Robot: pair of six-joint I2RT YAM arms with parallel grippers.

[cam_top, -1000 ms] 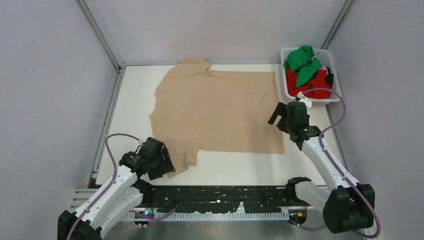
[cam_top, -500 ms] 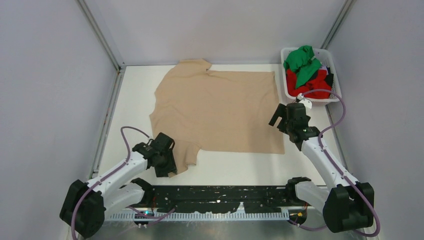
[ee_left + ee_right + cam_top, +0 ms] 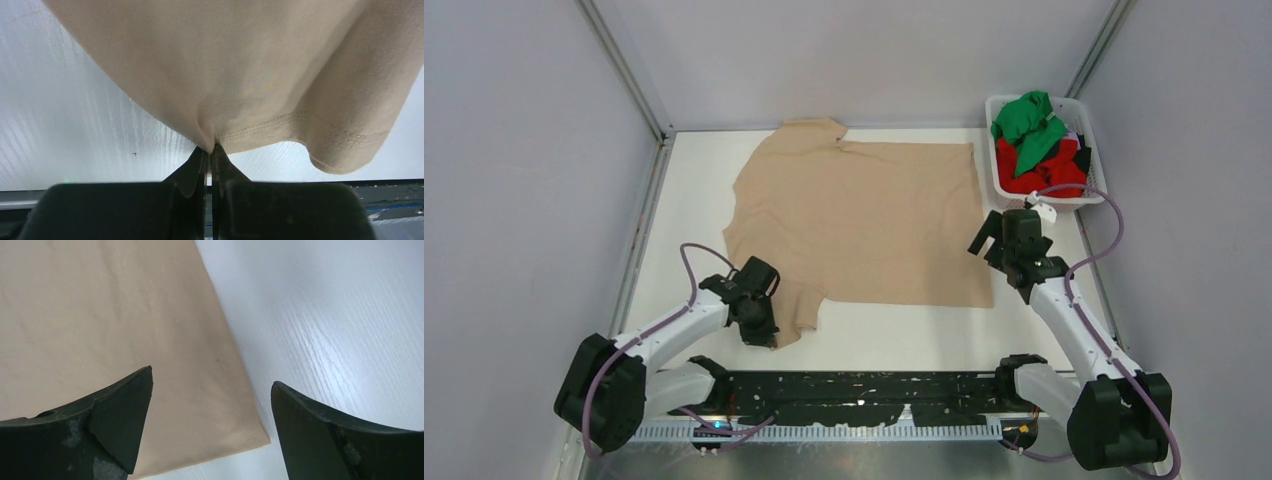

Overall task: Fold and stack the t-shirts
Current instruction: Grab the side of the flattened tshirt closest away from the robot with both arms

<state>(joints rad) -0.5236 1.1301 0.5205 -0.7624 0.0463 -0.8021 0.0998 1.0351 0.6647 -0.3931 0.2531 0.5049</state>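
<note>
- Left pincer [image 3: 210, 147], at 7 o'clock on the white surface [image 3: 689, 200]: jaws pressed together on a pinch of the near sleeve [image 3: 796, 315] of the beige t-shirt [image 3: 864, 220]. In the left wrist view the cloth puckers into the tips just beside the stitched hem.
- Right pincer [image 3: 211, 377], at 4 o'clock: jaws wide and holding nothing. It sits over the near hem corner of the beige t-shirt, with one finger above cloth and the other above bare surface. The tips touch neither.
- Beige t-shirt: spread flat across the middle of the surface, with the sleeves and neck toward 9 o'clock and the straight bottom hem toward 3 o'clock. The second sleeve lies at 11 o'clock.
- White lattice basket [image 3: 991, 150], at 2 o'clock by the far right corner, just beside the far hem corner of the beige t-shirt. It holds a crumpled green t-shirt [image 3: 1027, 125] lying on top of a crumpled red t-shirt [image 3: 1064, 168].
</note>
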